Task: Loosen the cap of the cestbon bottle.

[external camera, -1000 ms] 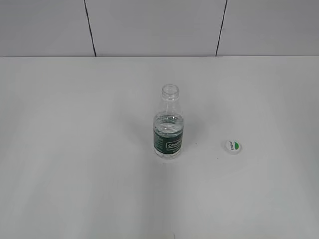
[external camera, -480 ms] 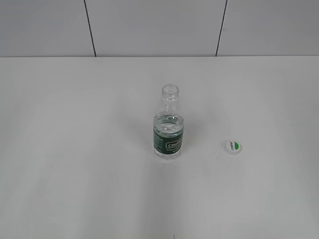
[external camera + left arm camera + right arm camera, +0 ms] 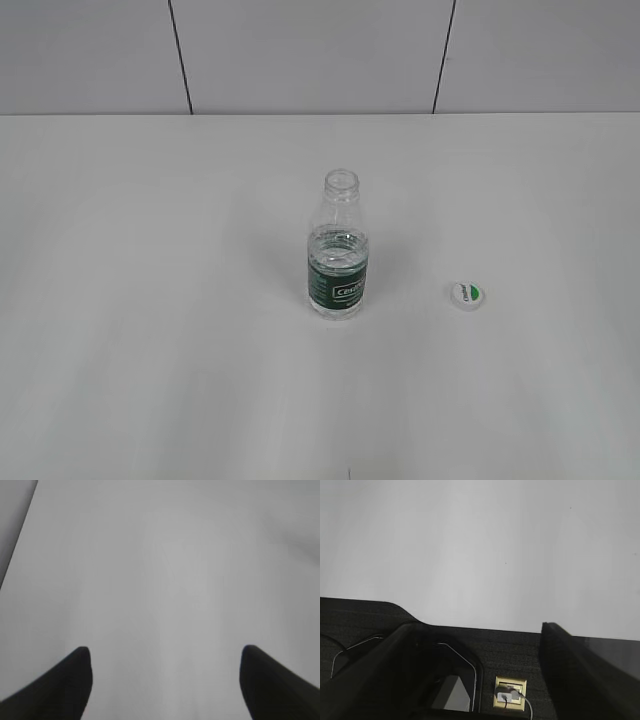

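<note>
Cestbon bottle: the cestbon bottle (image 3: 338, 260) stands upright near the middle of the white desk (image 3: 150, 300), its long axis vertical, part full of water, the dark green label band facing the near edge.

Neck: the threaded mouth is bare; nothing sits on it.

Cap: the cap (image 3: 468, 294) lies flat on the desk to the right of the bottle and a little nearer, well apart from it, green leaf mark upward.

Task standing: judged from this, the cap is not merely loosened but fully off, so the job looks complete.

Left gripper: the left gripper (image 3: 165, 680) shows only two dark fingers (image 3: 60, 685) at the bottom of its wrist view, spread wide, released, with bare desk between them; they hold and touch nothing.

Right gripper: the right gripper (image 3: 480, 670) has its fingers (image 3: 575, 670) wide apart too, empty, over the near edge of the desk, with dark floor and a brass floor socket (image 3: 509, 693) below.

Key relation: neither gripper appears in the exterior view, and neither wrist view shows bottle or cap, so both lie away from the fingers, toward the far side. The cap lies on the right arm's side, so that arm is probably the nearer to it.
</note>
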Tool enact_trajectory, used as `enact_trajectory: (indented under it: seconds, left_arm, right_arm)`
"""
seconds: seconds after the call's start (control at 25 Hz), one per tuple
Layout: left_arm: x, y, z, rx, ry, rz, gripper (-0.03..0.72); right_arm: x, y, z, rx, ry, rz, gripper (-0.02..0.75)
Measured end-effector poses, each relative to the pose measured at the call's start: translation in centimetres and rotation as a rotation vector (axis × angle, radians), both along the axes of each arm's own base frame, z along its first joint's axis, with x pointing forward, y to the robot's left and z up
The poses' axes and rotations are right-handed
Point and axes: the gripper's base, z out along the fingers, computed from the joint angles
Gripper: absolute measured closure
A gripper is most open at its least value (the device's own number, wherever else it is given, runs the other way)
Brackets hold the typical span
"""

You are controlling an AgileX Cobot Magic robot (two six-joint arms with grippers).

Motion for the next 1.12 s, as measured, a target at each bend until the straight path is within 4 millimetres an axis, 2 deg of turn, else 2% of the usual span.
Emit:
enact_trajectory:
  seconds: [0.76, 1.12]
  left_arm:
    - [-2.2, 0.1, 0.0, -0.003, -0.139, 0.001, 0.158]
    - [-2.4, 0.1, 0.0, -0.003, -0.148, 0.001, 0.158]
  right_arm:
    - [-5.6, 0.7, 1.0, -0.023, -0.336, -0.022, 0.158]
    - [-8.7, 1.1, 1.0, -0.039, -0.529, -0.026, 0.158]
